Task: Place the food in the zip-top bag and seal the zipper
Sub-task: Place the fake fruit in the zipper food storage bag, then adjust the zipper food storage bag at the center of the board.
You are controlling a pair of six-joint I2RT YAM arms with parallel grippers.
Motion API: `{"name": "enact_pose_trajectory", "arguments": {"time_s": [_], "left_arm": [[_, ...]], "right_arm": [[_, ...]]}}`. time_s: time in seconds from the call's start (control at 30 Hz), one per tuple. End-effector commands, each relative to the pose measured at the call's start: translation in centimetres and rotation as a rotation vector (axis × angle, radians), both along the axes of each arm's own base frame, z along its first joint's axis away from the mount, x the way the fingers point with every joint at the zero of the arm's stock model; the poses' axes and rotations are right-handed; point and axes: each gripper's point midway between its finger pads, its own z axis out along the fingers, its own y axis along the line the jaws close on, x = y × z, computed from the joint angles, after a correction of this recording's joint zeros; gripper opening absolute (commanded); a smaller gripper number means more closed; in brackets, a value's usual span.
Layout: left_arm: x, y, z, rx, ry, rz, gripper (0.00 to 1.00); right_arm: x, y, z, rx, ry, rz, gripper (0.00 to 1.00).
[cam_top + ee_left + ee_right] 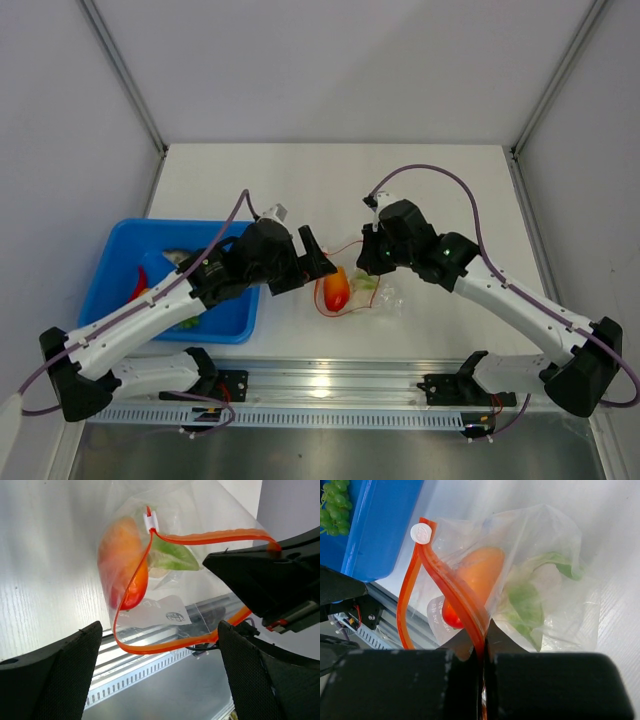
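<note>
From my screen I saw a white table [300, 180] boxed in on three sides by plain pale-grey walls: a back wall [340, 60] beyond the far edge, and a left wall [50, 150] and a right wall [600, 130] along the side edges. A slim metal post [125, 75] slanted up from the far left corner, and a matching one [557, 75] from the far right. In the left wrist view the tabletop showed a faint wood-like grain [45, 580]. Along the near edge ran an aluminium rail [340, 385], with a perforated metal strip [330, 415] just below it and a dull grey surface [300, 455] below that. The light was soft and even, and a bright glare [325, 378] sat on the rail near its middle.
</note>
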Motion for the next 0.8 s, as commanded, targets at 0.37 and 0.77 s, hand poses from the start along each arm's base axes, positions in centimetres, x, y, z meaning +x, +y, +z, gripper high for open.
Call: {"name": "enact_pose_trajectory", "arguments": {"time_s": [0.37,0.77], "left_arm": [[0.0,-1.8,-5.7,0.132,0.062,-0.079,0.4],[1.8,-7.1,5.4,-0.049,-0.16,-0.258,0.01]], "right_arm": [[-0.6,-0.5,2.1,0.048,-0.024,-0.016,0.0],[0.0,-3.5,1.7,-0.048,-0.082,-0.1,0.0]]}}
